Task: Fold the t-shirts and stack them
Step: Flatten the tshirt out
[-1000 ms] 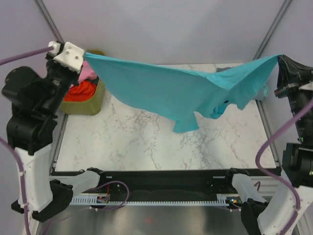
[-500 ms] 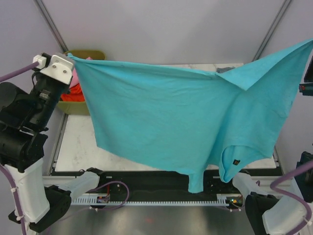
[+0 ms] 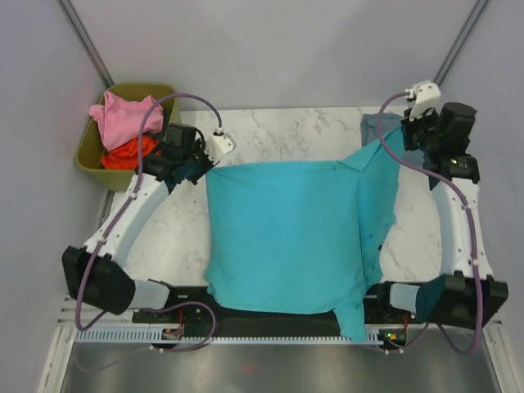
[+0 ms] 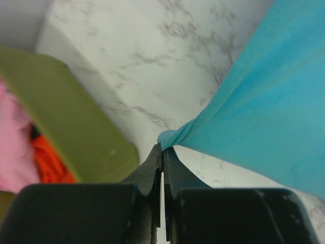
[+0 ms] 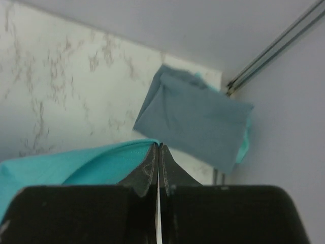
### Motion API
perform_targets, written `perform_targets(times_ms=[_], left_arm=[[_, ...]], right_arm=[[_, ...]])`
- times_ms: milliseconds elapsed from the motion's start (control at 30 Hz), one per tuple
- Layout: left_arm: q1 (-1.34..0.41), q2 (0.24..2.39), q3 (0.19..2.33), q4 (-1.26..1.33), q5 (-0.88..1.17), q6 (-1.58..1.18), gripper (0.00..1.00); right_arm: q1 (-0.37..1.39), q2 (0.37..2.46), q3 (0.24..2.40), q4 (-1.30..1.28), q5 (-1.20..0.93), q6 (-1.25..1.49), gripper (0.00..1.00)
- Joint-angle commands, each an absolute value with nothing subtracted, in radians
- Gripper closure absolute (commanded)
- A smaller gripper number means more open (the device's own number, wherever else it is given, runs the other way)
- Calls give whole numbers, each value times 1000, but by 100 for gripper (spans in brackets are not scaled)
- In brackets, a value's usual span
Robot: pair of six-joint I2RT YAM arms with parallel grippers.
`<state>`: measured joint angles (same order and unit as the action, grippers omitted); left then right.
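Observation:
The teal t-shirt [image 3: 282, 237] hangs stretched in the air above the marble table, its lower hem and a sleeve hanging over the near edge. My left gripper [image 3: 202, 169] is shut on its far left corner [image 4: 170, 138]. My right gripper [image 3: 401, 141] is shut on its far right corner [image 5: 132, 147]. A folded grey-blue t-shirt [image 5: 195, 119] lies at the far right corner of the table [image 3: 377, 124], just beyond the right gripper. The pink t-shirt [image 3: 123, 116] and the orange-red t-shirt [image 3: 127, 153] sit in the bin.
The olive-green bin [image 3: 160, 92] stands off the table's far left corner, close to my left gripper; it also shows in the left wrist view [image 4: 66, 117]. Bare marble [image 3: 164, 246] lies left of the teal shirt. Slanted frame poles rise at the back corners.
Both arms have swung down and forward from holding the teal shirt stretched high in the air. The shirt now hangs stretched lower above the table, both corners still gripped.

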<state>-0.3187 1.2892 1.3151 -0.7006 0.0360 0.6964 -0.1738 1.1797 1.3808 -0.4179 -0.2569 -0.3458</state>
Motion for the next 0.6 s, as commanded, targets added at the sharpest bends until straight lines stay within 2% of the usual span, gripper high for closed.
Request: perform_targets(times_ms=[0,67,100,267,300,500,567], left_arm=[[-288,1437,1255,-641,67,750,98],[-259,1540,1287,-540,115,778,98],[-250,1657,1343,-540,110,779,98],[-186,1945,1581,-566,104,781,98],[-183,1980,1651,-569,97,785,98],[-153,2210,1882,-612,69,799,98],[-134,2270,1926,-615,64,792,98]], right_arm=[[-173,1343,1304,-315,-317,-436,100],[-163,1539,1344,-311,-334,-445,100],[-158,1611,1414,-317,-340,-448,100],[-88,2060,1768,-412,-325,-491,100],[-78,2116,1898,-448,-307,-497,100],[-44,2503,2370,-534,-252,-437,100],[-41,2596,2446,-525,-230,-408,100]])
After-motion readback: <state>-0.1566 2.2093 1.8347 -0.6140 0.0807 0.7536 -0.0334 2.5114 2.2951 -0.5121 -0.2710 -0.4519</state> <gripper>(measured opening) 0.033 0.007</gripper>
